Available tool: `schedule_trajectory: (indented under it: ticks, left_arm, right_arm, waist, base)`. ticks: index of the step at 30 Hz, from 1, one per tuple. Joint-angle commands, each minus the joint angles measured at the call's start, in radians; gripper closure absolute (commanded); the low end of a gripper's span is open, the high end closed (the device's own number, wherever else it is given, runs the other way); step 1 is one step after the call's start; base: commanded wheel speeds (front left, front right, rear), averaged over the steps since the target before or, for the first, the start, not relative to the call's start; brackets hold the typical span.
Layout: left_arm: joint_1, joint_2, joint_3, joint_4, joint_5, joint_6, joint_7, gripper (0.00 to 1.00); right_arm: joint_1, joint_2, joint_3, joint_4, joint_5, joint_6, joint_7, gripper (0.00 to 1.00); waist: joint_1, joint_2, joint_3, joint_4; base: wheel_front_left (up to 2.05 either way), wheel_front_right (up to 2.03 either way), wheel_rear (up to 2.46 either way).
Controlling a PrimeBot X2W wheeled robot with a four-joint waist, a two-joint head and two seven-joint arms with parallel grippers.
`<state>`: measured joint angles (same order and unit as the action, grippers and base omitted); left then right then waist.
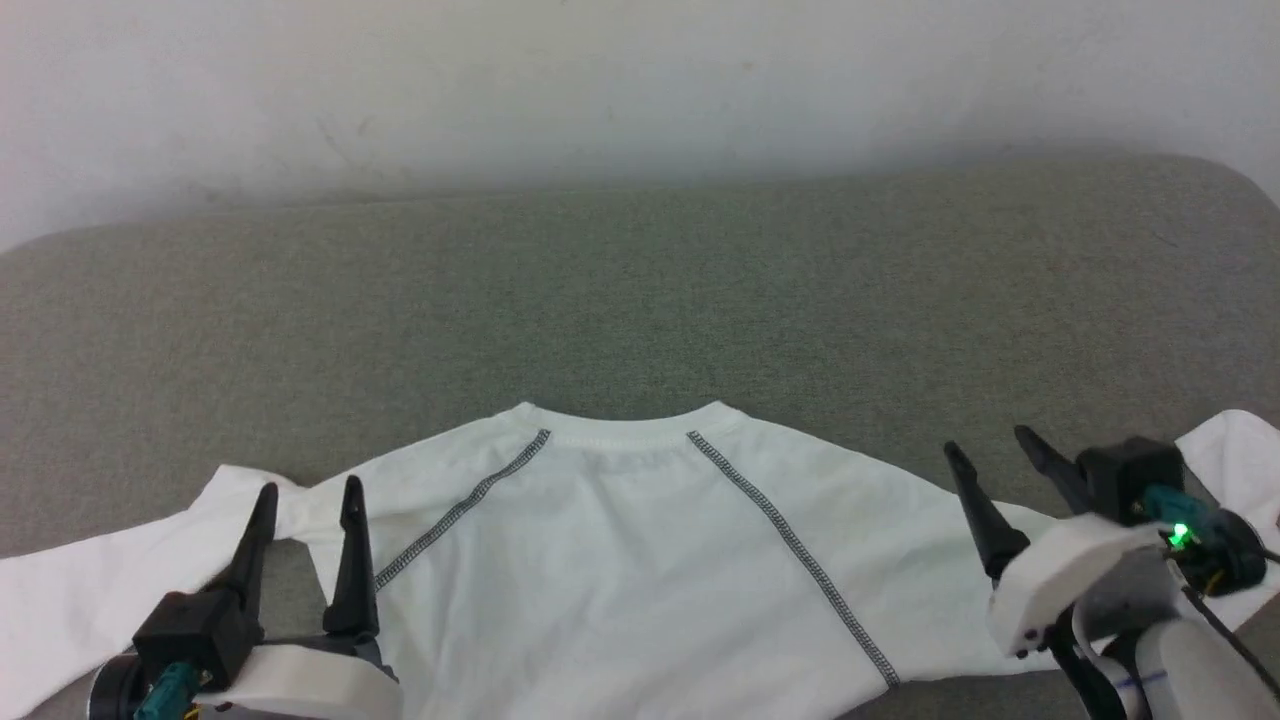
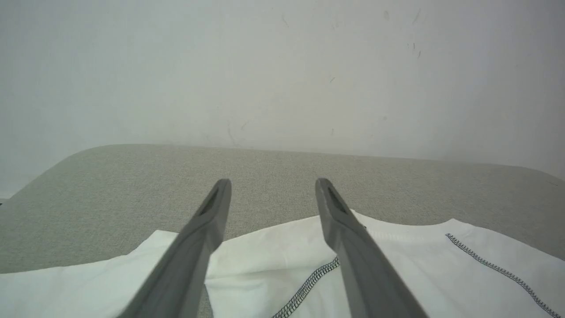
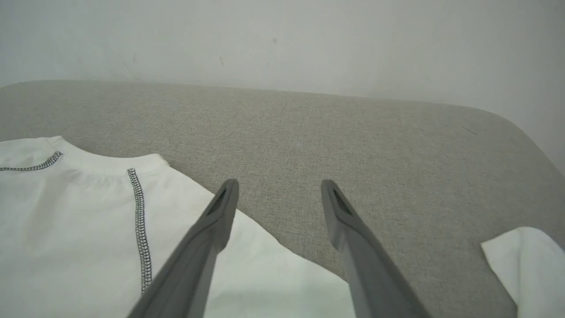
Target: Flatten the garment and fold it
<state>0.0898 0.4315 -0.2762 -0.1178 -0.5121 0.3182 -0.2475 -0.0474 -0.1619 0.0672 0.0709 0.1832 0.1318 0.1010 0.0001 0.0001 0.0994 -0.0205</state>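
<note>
No text, label, brand or number can be read anywhere. The shirt (image 1: pixel 620 580) bears only grey stitching (image 1: pixel 800 556), no letters.

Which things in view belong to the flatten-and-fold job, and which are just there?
Belongs to the job:
white garment, lying collar away from the robot
left gripper, open, holding nothing
right gripper, open, holding nothing

Just there:
grey fabric surface under the garment
pale wall behind

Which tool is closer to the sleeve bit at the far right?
Right. The right tool is just beside that sleeve bit. The left tool is across the shirt, over the other sleeve.
</note>
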Motion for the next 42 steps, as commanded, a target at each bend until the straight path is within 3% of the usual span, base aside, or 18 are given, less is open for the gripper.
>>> schedule_trajectory:
  ticks: [1,7,10,13,15,19,20,21,22,28,33,37,42]
  left_arm:
    - [-0.029,-0.012,-0.011,0.003,0.013,-0.004,-0.007,0.0]
    - [-0.078,-0.04,-0.033,0.026,0.025,-0.021,-0.01,0.0]
    - [-0.102,-0.058,-0.039,0.046,0.031,-0.029,-0.011,0.0]
    - [-0.107,-0.064,-0.038,0.057,0.032,-0.031,-0.012,0.0]
    - [-0.114,-0.07,-0.035,0.069,0.034,-0.034,-0.013,0.0]
    - [-0.116,-0.069,-0.033,0.081,0.034,-0.036,-0.013,0.0]
    - [-0.12,-0.062,-0.03,0.09,0.031,-0.038,-0.006,0.0]
    - [-0.12,-0.062,-0.03,0.09,0.031,-0.038,-0.006,0.0]
    - [-0.126,-0.058,-0.03,0.095,0.029,-0.04,0.001,0.0]
    - [-0.212,-0.002,-0.031,0.143,0.003,-0.101,0.086,0.0]
    - [-0.334,0.07,-0.074,0.243,-0.057,-0.232,0.284,0.0]
    - [-0.432,0.118,-0.124,0.343,-0.108,-0.34,0.474,0.0]
    - [-0.532,0.141,-0.163,0.46,-0.195,-0.415,0.682,0.0]
  right_arm:
    - [-0.076,-0.039,0.045,0.068,0.04,-0.001,0.033,0.0]
    - [-0.249,-0.139,0.227,0.241,0.196,-0.001,0.17,0.0]
    - [-0.36,-0.205,0.377,0.325,0.312,-0.001,0.27,0.0]
    - [-0.397,-0.22,0.435,0.366,0.37,-0.001,0.319,0.0]
    - [-0.429,-0.227,0.51,0.426,0.467,-0.001,0.409,0.0]
    - [-0.437,-0.233,0.576,0.477,0.545,-0.001,0.534,0.0]
    - [-0.44,-0.237,0.614,0.487,0.581,-0.001,0.595,0.87]
    - [-0.44,-0.237,0.614,0.487,0.581,-0.001,0.595,0.87]
    - [-0.441,-0.236,0.622,0.487,0.602,-0.001,0.61,1.0]
    - [-0.486,-0.266,0.624,0.443,0.589,-0.001,0.477,1.0]
    - [-0.498,-0.287,0.585,0.405,0.552,-0.001,0.363,1.0]
    - [-0.492,-0.288,0.576,0.372,0.534,-0.001,0.351,1.0]
    - [-0.486,-0.275,0.572,0.343,0.525,-0.001,0.356,1.0]
  waist:
    - [-0.0001,-0.0001,0.034,0.039]
    - [-0.0001,-0.0001,0.072,0.086]
    - [-0.0001,-0.0001,0.097,0.111]
    - [-0.0001,-0.0001,0.105,0.117]
    - [-0.0001,-0.0001,0.114,0.121]
    - [-0.0001,-0.0001,0.116,0.122]
    - [-0.0001,-0.0001,0.116,0.12]
    - [-0.0001,-0.0001,0.116,0.12]
    - [-0.0001,-0.0001,0.115,0.119]
    - [-0.0001,-0.0001,0.085,0.098]
    - [-0.0001,-0.0001,0.058,0.076]
    - [-0.0001,-0.0001,0.056,0.041]
    - [-0.0001,-0.0001,0.079,0.001]
  base:
    - [0.0,0.0,0.0]
    - [0.0,0.0,0.0]
    - [0.0,0.0,0.0]
    - [0.0,0.0,0.0]
    - [0.0,0.0,0.0]
    - [0.0,0.0,0.0]
    - [0.0,0.0,0.0]
    - [0.0,0.0,0.0]
    - [0.0,0.0,0.0]
    - [0.0,0.0,0.0]
    - [0.0,0.0,0.0]
    - [0.0,0.0,0.0]
    - [0.0,0.0,0.0]
